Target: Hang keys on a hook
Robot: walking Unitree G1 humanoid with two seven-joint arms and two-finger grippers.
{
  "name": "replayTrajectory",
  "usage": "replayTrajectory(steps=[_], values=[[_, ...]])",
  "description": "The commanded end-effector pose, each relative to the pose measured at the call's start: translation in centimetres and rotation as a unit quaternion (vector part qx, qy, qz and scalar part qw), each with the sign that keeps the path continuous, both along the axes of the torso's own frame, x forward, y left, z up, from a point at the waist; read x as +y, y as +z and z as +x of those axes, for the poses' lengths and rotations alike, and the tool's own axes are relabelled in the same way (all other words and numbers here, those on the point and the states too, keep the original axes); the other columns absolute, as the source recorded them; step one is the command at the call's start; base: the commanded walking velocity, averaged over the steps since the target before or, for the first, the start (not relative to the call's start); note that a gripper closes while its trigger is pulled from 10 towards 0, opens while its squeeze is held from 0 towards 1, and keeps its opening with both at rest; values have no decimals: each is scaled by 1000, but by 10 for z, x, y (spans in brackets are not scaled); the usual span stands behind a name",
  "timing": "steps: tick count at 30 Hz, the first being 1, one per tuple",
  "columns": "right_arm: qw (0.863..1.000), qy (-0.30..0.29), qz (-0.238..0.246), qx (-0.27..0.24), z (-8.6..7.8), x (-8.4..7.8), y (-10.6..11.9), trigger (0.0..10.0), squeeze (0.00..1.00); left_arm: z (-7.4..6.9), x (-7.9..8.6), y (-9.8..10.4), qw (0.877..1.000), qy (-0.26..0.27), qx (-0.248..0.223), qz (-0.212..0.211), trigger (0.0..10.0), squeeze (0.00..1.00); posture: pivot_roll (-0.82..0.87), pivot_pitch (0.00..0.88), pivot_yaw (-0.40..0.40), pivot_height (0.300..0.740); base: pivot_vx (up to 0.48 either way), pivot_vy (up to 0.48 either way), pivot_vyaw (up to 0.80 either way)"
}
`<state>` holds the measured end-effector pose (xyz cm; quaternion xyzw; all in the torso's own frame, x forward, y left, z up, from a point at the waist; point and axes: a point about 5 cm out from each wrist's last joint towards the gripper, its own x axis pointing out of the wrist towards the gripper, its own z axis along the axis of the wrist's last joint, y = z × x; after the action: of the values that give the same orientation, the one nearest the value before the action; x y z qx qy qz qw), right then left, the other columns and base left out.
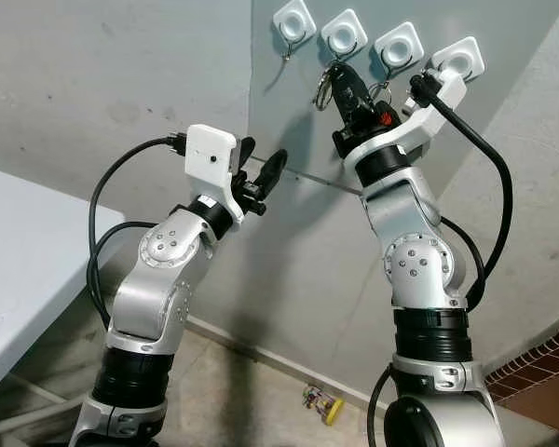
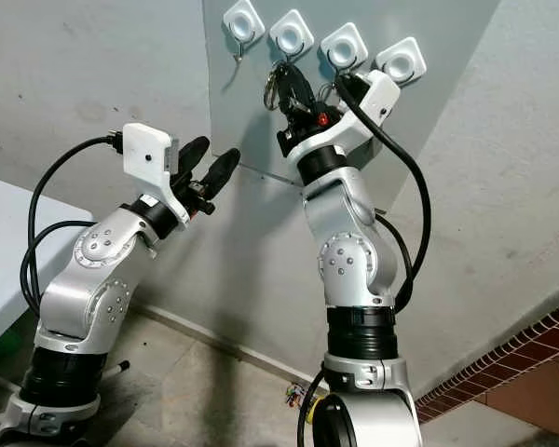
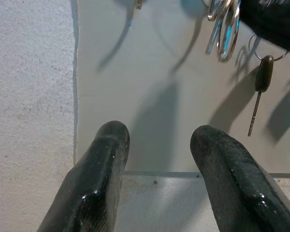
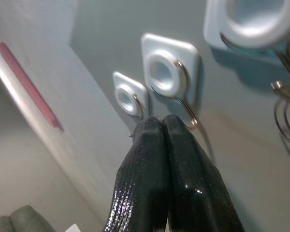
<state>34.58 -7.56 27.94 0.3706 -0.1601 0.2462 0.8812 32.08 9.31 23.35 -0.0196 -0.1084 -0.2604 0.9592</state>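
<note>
Four white square hooks sit in a row on a grey wall panel (image 1: pixel 298 233). My right gripper (image 1: pixel 341 76) is raised just under the second hook (image 1: pixel 344 33), shut on a bunch of silver key rings (image 1: pixel 323 89) that dangles to its left. In the right wrist view the closed fingertips (image 4: pixel 157 124) touch the wire of that hook (image 4: pixel 166 75). A black-headed key (image 3: pixel 263 73) hangs under the third hook (image 1: pixel 398 45). Lower left, my left gripper (image 1: pixel 264 155) stands open and holds nothing, pointing at the panel.
A white table (image 1: pixel 19 242) stands at the left. A small coloured object (image 1: pixel 323 404) lies on the floor by the wall's foot. A brick-patterned strip (image 1: pixel 550 358) runs along the lower right. The panel's lower edge (image 3: pixel 183 172) is just beyond my left fingers.
</note>
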Motion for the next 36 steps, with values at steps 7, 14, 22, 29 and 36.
replayTrajectory(steps=[7,14,22,29,36], values=[[999,13,39,17,3,10,12,10000,0,-2,-2,7,1000,-4,-9,-2,10000,0,60,88,-89,740,0,0,0],[999,9,41,24,4,10,12,10000,0,-2,-2,8,1000,-2,-9,-4,10000,0,61,89,-89,740,0,0,0],[998,10,45,38,5,10,12,10000,0,-2,-2,8,1000,-2,-8,-6,10000,0,60,92,-88,740,0,0,0],[998,11,40,49,6,8,6,10000,0,-2,-1,9,1000,0,-8,-7,10000,0,61,95,-90,740,0,0,0],[998,3,36,48,4,3,-1,10000,1000,-2,0,9,1000,3,-8,-7,10000,0,57,98,-84,740,0,0,0]])
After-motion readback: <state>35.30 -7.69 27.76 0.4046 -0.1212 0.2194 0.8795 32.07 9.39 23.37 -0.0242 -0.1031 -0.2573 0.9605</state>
